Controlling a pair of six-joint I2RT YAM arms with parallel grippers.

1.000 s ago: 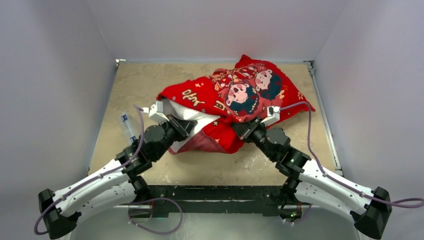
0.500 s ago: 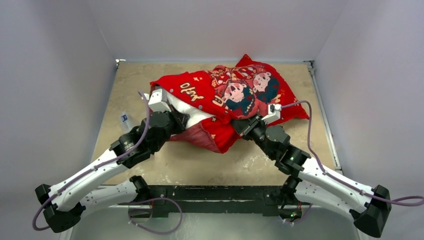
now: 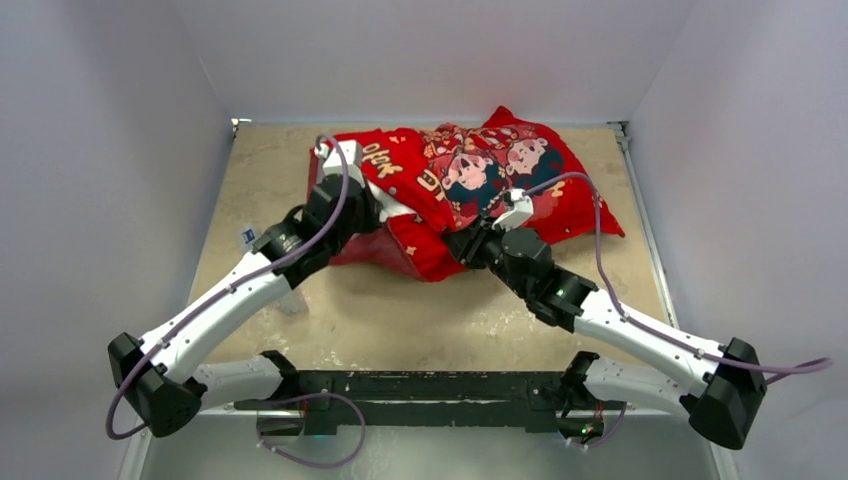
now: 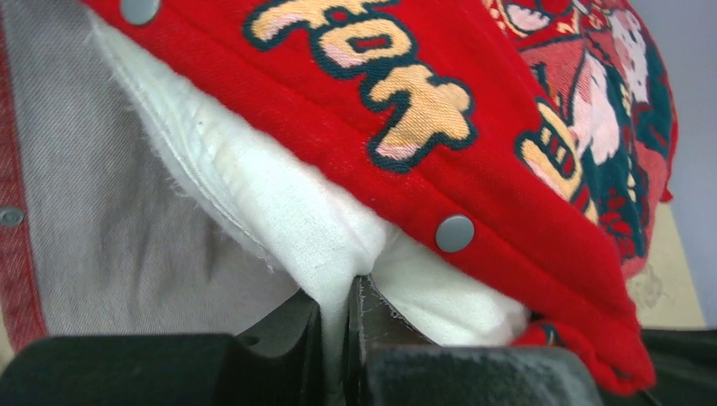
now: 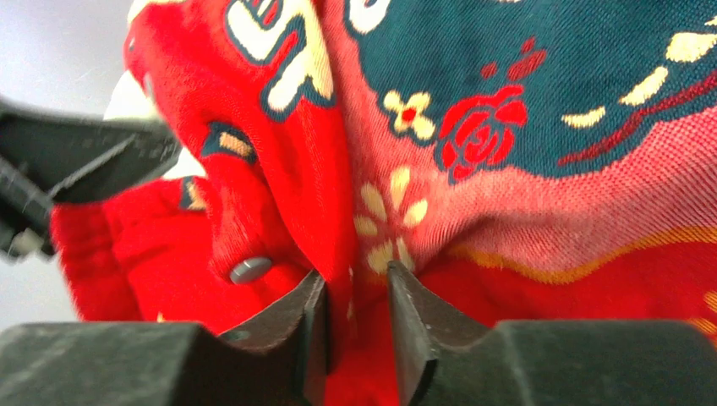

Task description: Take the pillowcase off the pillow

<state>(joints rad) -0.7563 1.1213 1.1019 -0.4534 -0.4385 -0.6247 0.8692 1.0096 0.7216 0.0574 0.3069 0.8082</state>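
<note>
The red printed pillowcase [image 3: 470,175] lies at the far middle of the table, with most of the white pillow [image 3: 398,208] inside it. My left gripper [image 3: 368,212] is at the case's open left end and is shut on a fold of the white pillow [image 4: 287,203] under the snap-studded red hem [image 4: 406,144]. My right gripper [image 3: 462,246] is at the near edge of the bundle, partly open around a fold of the red pillowcase [image 5: 363,245] next to a grey snap [image 5: 250,270].
A small clear bottle with a blue label [image 3: 247,237] lies on the table left of the left arm. The beige tabletop [image 3: 420,320] shows between the bundle and the arm bases. Grey walls close in on the left, right and back.
Both arms have moved toward the back of the table, carrying the bundle with them. The left gripper has risen and moved far, keeping hold of the white fold; the right has begun to open around the red fold.
</note>
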